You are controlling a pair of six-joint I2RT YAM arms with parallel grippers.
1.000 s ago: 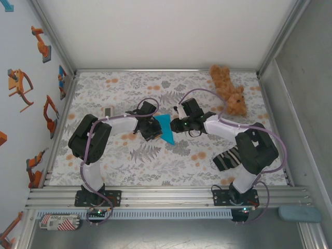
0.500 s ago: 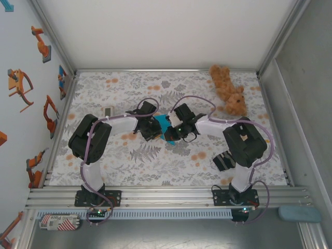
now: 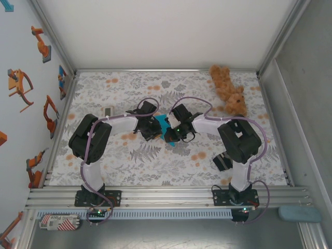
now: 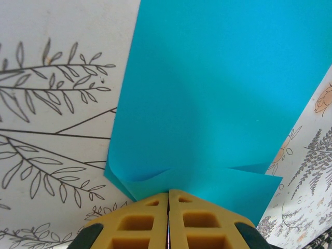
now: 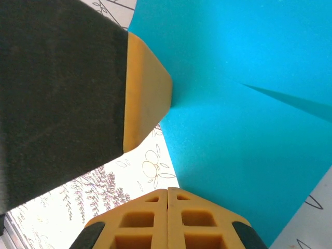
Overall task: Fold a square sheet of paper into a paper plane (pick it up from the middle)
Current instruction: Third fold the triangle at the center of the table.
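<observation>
The left claw [image 4: 168,206] is pinching shut on the folded near edge of the square sheet of paper [image 4: 218,104]. The right claw [image 5: 167,199] is shut empty at another edge, at mid-desk [image 3: 129,88]. It looks mid-fold; the next move is calling for squaring the edges before creasing.

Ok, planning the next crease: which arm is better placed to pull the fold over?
Probably right: the right gripper is shut empty at a plain edge of the cyan paper sheet, while the left gripper clamps its already folded corner, looking suited to anchoring.
</observation>
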